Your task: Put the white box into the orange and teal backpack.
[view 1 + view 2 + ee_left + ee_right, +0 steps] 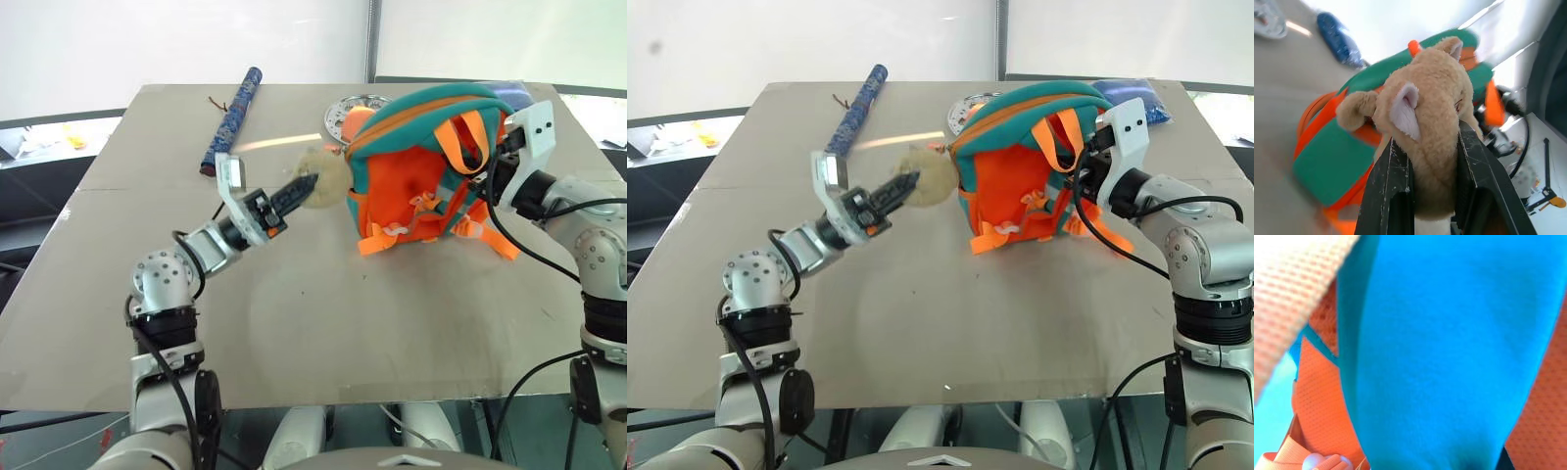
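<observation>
The left gripper (1432, 186) pinches the soft beige plush cat charm (1425, 117); the limp orange and teal fabric backpack (421, 166) sags, its fabric clamped in the shut right gripper (497, 162).

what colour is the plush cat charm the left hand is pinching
Beige, with pale pinkish inner ears; the plush cat charm shows best in the left wrist view.

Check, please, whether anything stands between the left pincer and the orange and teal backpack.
Yes: the beige plush cat charm, clamped in the left pincer, lies between it and the orange and teal fabric backpack.
</observation>
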Tool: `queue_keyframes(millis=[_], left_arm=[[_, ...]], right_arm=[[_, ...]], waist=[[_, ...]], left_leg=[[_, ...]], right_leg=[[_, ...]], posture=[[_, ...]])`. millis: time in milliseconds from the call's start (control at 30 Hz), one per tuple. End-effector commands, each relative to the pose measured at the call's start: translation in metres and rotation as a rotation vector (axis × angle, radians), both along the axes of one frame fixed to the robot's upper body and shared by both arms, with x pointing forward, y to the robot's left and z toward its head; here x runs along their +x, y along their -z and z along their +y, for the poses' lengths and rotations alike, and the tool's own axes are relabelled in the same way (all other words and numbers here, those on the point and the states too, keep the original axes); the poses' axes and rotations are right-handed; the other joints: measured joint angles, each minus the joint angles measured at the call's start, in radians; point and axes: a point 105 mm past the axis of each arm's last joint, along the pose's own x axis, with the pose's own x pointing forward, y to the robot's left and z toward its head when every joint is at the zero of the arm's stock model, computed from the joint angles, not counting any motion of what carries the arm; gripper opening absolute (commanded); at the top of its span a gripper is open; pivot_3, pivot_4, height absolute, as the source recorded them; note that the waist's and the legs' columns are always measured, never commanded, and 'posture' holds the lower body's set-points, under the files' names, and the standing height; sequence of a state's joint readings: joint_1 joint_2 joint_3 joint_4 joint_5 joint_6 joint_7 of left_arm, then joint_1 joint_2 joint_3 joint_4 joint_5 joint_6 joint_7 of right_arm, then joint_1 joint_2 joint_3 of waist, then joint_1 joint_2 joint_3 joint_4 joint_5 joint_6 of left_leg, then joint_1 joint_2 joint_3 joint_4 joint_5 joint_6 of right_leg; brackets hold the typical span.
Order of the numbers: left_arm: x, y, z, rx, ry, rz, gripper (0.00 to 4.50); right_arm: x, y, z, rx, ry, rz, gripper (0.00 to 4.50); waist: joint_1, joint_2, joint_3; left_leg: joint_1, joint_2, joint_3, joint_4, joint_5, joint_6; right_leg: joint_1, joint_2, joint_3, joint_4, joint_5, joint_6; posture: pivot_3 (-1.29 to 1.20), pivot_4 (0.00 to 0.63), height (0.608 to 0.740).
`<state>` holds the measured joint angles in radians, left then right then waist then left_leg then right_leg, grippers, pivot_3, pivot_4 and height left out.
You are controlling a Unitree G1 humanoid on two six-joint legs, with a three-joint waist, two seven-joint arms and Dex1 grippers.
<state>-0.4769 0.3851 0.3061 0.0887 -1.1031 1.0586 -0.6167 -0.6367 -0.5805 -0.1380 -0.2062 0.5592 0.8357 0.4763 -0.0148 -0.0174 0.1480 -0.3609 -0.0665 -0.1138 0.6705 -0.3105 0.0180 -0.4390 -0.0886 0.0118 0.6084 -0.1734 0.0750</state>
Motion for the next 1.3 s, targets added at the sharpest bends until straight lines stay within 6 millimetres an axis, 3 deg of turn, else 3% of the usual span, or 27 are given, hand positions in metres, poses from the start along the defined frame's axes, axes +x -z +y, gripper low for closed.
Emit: queue_keyframes(millis=[33,233,333,433,500,600,667,800,833,867,900,967,1100,1167,1300], left_arm=[[-0.001,0.032,0.014,0.046,-0.085,0.095,0.38],[-0.003,0.072,0.013,0.206,-0.121,0.180,0.38],[0.004,0.081,0.009,0.272,-0.169,0.155,0.37],[0.029,0.065,0.031,0.168,-0.318,0.158,0.37],[0.034,0.064,0.036,0.172,-0.341,0.161,0.37],[0.022,0.068,0.008,0.289,-0.191,0.100,0.37],[0.020,0.067,0.001,0.347,-0.169,0.034,0.37],[0.024,0.038,-0.009,0.401,-0.216,-0.223,0.37],[0.023,0.031,-0.009,0.404,-0.217,-0.268,0.86],[0.023,0.024,-0.009,0.394,-0.228,-0.301,1.36],[0.021,0.016,-0.010,0.394,-0.226,-0.336,1.88],[0.015,0.005,-0.010,0.403,-0.221,-0.390,2.49],[0.004,-0.003,-0.003,0.469,-0.225,-0.456,4.47],[-0.001,-0.003,0.001,0.536,-0.223,-0.495,4.50],[-0.009,-0.007,0.006,0.610,-0.240,-0.561,4.50]], right_arm=[[0.003,-0.026,-0.027,0.045,0.126,-0.075,0.00],[0.002,-0.031,-0.030,0.057,0.139,-0.080,0.00],[0.000,-0.031,-0.030,0.067,0.134,-0.078,0.00],[0.000,-0.036,-0.035,0.103,0.151,-0.081,0.00],[0.000,-0.038,-0.037,0.125,0.159,-0.083,0.00],[-0.002,-0.036,-0.027,0.130,0.117,-0.084,0.00],[-0.005,-0.033,-0.020,0.133,0.087,-0.077,0.00],[-0.021,-0.021,0.005,0.028,-0.042,-0.082,0.00],[-0.023,-0.020,0.008,0.005,-0.054,-0.096,0.74],[-0.026,-0.017,0.011,-0.019,-0.061,-0.106,0.96],[-0.030,-0.008,0.011,-0.049,-0.068,-0.103,1.49],[-0.040,0.007,0.010,-0.082,-0.086,-0.090,1.97],[-0.055,0.027,0.001,-0.119,-0.069,-0.072,3.99],[-0.062,0.033,-0.004,-0.129,-0.053,-0.072,4.49],[-0.079,0.038,-0.004,-0.120,-0.047,-0.076,4.49]], waist=[[0.001,0.000,0.000],[0.003,0.000,-0.001],[0.003,0.000,-0.001],[0.007,0.000,-0.001],[0.006,-0.001,-0.001],[0.001,0.000,-0.001],[0.001,0.000,-0.001],[0.008,0.000,-0.001],[0.007,0.000,-0.001],[0.007,0.000,-0.001],[0.004,0.000,-0.001],[0.006,-0.001,-0.001],[0.005,0.000,-0.001],[0.004,0.000,-0.001],[0.006,0.000,-0.001]], left_leg=[[0.000,0.000,0.000,0.000,0.000,0.000],[0.000,0.000,0.000,0.000,0.000,0.000],[0.000,0.000,0.000,0.000,0.000,0.000],[0.000,0.001,0.000,0.000,0.000,0.000],[0.000,0.000,-0.001,0.001,0.000,0.000],[0.000,0.000,0.001,0.000,0.000,0.000],[0.000,0.000,0.001,0.000,0.000,0.000],[-0.002,0.000,0.000,0.000,0.000,0.000],[-0.001,0.000,0.000,0.000,0.000,0.000],[-0.001,0.001,0.000,0.000,0.000,0.000],[-0.001,0.000,0.001,0.000,0.000,0.000],[-0.001,0.001,0.000,0.000,0.000,0.000],[-0.003,0.001,0.000,-0.002,0.000,0.000],[-0.002,0.001,0.001,-0.001,0.000,0.001],[0.001,0.001,0.001,-0.001,0.000,0.000]], right_leg=[[0.000,0.000,0.000,0.000,0.000,0.000],[0.000,0.000,0.000,0.000,0.000,0.000],[0.000,0.000,0.001,0.000,0.000,0.000],[0.000,0.000,0.000,0.000,0.000,0.000],[0.001,0.000,-0.001,0.000,0.000,-0.001],[0.001,0.000,0.001,0.000,0.001,-0.001],[0.000,0.000,0.001,-0.001,0.001,-0.001],[-0.001,0.000,0.000,-0.001,0.001,-0.001],[-0.001,0.000,0.000,-0.001,0.001,-0.001],[-0.001,0.000,0.000,-0.001,0.001,-0.001],[-0.001,0.000,0.000,-0.001,0.001,-0.001],[-0.001,0.000,0.000,-0.001,0.001,-0.001],[-0.002,-0.001,0.001,-0.002,0.000,0.000],[-0.002,-0.001,0.002,-0.001,0.000,0.000],[0.000,0.001,0.001,0.000,0.001,0.000]], posture=[[0.00,0.150,0.733],[0.00,0.150,0.733],[0.00,0.150,0.733],[0.00,0.150,0.733],[0.00,0.150,0.733],[0.00,0.150,0.733],[0.00,0.150,0.733],[0.00,0.150,0.733],[0.00,0.150,0.733],[0.00,0.150,0.733],[0.00,0.150,0.733],[0.00,0.150,0.733],[0.00,0.150,0.733],[0.00,0.150,0.733],[0.00,0.150,0.733]])
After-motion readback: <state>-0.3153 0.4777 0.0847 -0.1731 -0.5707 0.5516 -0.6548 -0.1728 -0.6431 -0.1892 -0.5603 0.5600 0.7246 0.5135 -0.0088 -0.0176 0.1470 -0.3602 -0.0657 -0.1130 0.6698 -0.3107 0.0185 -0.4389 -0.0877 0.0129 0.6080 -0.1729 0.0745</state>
